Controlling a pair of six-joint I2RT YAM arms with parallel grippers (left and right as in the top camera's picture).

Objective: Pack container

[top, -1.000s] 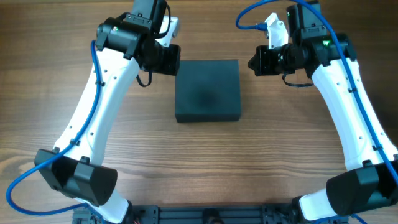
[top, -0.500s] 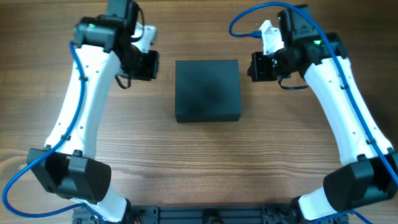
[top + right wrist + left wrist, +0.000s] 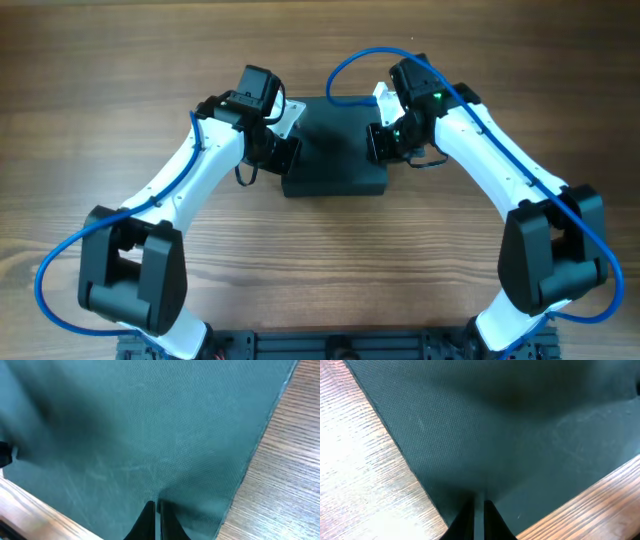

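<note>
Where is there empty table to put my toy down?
Biggest bare patch: the table in front of the container, between the left arm and right arm. Its far left and far right corners are bare. Crowded: the container's sides, where the left gripper and right gripper sit.

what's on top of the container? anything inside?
Over the container: only the left gripper and right gripper, jaws together, tips at its closed lid. Nothing else lies on it. Contents hidden by the lid.

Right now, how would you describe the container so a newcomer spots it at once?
Start at the middle of the wooden table. Where the left arm and right arm meet lies the container. It is a dark, matte, flat rectangular box, unlike those white arms.
</note>
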